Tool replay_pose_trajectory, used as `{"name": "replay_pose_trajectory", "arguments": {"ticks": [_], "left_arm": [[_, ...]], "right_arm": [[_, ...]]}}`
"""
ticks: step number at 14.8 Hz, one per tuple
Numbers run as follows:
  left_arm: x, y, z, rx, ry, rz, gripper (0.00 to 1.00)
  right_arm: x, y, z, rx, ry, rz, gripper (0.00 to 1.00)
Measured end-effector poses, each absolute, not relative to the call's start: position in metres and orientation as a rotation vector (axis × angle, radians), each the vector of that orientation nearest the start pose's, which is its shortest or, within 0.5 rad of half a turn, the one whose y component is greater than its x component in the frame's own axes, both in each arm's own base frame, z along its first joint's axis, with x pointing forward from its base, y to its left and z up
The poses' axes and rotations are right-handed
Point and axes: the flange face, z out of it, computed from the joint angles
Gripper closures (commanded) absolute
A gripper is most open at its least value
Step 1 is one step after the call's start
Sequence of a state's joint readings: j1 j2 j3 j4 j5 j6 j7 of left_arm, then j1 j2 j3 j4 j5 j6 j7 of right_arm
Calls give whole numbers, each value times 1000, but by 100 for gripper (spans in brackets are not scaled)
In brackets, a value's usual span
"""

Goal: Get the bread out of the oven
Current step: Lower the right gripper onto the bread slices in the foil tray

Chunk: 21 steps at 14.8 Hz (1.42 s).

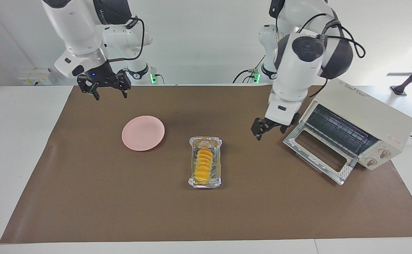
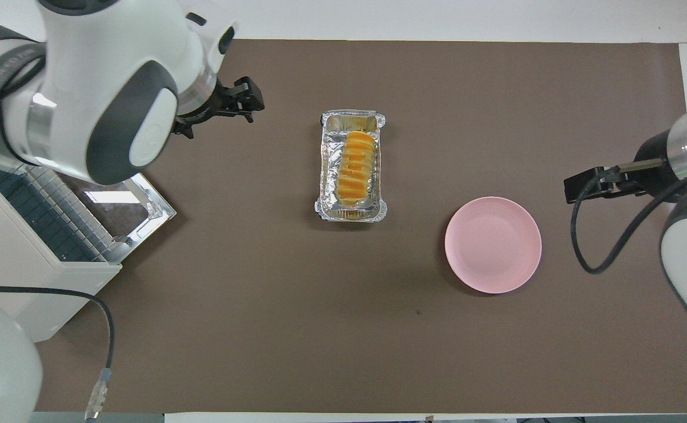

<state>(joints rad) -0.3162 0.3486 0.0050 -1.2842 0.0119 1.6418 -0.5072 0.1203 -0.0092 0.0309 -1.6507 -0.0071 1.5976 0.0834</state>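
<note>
The bread, a ridged yellow-orange loaf, lies in a crinkled foil tray on the brown mat, mid-table and outside the oven. The cream oven stands at the left arm's end with its glass door folded down and a bare wire rack inside. My left gripper hangs open and holds nothing, over the mat between the tray and the oven door. My right gripper waits open over the mat's edge by the pink plate.
A round pink plate sits bare on the mat toward the right arm's end, beside the tray. The brown mat covers most of the white table. A black cable trails by the oven.
</note>
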Motion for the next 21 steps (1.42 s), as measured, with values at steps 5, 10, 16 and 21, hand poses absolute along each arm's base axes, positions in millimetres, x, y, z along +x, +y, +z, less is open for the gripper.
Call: {"name": "replay_pose_trajectory", "arguments": {"ticks": [5,10,16,21], "left_arm": [[598,12,589,-3117,-269,13,0],[546,35,620,-3118,-282,10,0],[534,22,617,-3127,-146,28,0],[534,16,617,-3139,-106,32,0]], "right_arm": [[572,163,540,-3175,-41,76,0],[589,255,498,-3189,67,41,0],[614,304,423,-3203,207,18,0],[641,317,360,-3164,251,-68,0]]}}
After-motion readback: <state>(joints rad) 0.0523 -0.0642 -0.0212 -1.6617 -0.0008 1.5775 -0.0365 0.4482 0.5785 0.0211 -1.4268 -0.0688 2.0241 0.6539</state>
